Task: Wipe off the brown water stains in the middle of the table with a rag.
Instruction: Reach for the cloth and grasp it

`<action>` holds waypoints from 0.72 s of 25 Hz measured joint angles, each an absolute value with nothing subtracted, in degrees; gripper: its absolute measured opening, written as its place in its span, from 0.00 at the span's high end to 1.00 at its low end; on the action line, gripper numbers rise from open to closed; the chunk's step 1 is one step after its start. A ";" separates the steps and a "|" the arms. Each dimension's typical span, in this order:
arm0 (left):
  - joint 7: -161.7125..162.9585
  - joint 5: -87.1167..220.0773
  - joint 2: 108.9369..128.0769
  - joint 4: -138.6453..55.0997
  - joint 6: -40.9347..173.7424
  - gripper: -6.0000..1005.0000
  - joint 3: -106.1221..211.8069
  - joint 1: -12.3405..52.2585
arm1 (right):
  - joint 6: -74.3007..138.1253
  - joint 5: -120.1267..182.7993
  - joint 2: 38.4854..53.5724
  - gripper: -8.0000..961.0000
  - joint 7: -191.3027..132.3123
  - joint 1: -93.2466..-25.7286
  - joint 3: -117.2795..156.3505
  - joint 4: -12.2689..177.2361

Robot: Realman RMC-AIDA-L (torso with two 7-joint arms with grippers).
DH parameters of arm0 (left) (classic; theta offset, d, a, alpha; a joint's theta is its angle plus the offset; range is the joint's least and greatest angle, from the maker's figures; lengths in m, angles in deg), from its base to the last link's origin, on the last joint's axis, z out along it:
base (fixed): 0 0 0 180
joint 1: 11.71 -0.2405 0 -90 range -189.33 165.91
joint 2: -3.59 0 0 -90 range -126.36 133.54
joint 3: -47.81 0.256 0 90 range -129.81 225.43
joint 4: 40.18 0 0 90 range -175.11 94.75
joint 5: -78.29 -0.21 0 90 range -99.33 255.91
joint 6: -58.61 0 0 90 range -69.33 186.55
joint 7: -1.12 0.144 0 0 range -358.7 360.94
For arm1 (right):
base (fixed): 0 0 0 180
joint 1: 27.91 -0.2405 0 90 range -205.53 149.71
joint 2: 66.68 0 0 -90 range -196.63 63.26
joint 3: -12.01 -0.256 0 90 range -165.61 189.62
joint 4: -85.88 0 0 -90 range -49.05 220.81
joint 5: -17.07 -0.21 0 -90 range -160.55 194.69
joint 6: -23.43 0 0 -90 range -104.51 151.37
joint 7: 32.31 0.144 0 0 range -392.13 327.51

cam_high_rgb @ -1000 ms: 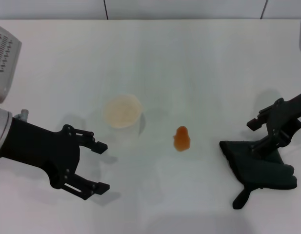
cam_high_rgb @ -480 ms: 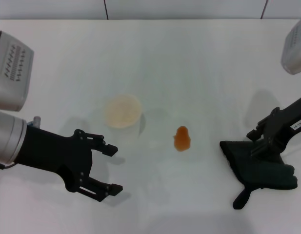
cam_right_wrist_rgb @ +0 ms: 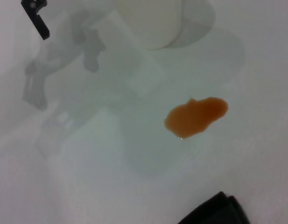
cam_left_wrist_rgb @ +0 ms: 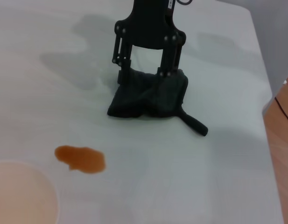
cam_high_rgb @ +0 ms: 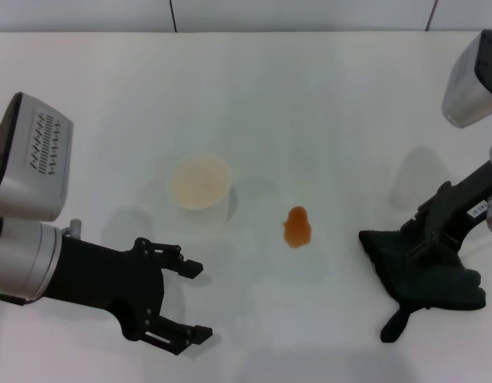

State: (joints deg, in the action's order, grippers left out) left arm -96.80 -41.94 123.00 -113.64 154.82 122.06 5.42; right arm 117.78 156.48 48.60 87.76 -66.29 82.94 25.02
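Observation:
The brown water stain (cam_high_rgb: 297, 227) is a small orange-brown blob on the white table (cam_high_rgb: 309, 104), right of centre. It also shows in the left wrist view (cam_left_wrist_rgb: 80, 158) and the right wrist view (cam_right_wrist_rgb: 196, 116). The dark rag (cam_high_rgb: 425, 279) lies flat at the right, with its loop tab toward the front edge. My right gripper (cam_high_rgb: 425, 243) stands over the rag's far side. The left wrist view shows this gripper (cam_left_wrist_rgb: 144, 74) with its fingers apart and their tips down on the rag (cam_left_wrist_rgb: 148, 100). My left gripper (cam_high_rgb: 196, 301) is open and empty, front left of the stain.
A cream-white paper cup (cam_high_rgb: 199, 182) stands left of the stain, behind my left gripper. Dark seam lines run along the table's far edge. In the left wrist view the table's edge (cam_left_wrist_rgb: 270, 140) lies beyond the rag, with wooden floor past it.
My left arm has moved right and toward the front edge, gripper still open. My right gripper has lowered onto the rag. The rag, stain and cup have not moved.

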 joint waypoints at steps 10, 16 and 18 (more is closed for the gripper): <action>-96.79 -41.83 123.03 -114.68 153.58 0.11 122.47 4.03 | 118.11 156.92 48.63 0.39 90.27 -65.54 87.13 24.80; -96.79 -41.78 123.03 -114.71 153.52 0.11 122.51 4.02 | 118.11 156.96 48.66 0.43 91.08 -65.43 89.91 24.47; -96.79 -41.76 123.03 -114.71 153.52 0.11 122.52 4.02 | 117.79 157.04 48.70 0.51 91.14 -65.33 90.72 24.25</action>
State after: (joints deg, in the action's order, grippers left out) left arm -96.79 -41.76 123.03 -114.71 153.52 122.52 4.02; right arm 117.79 157.04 48.70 91.14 -65.33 90.72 24.25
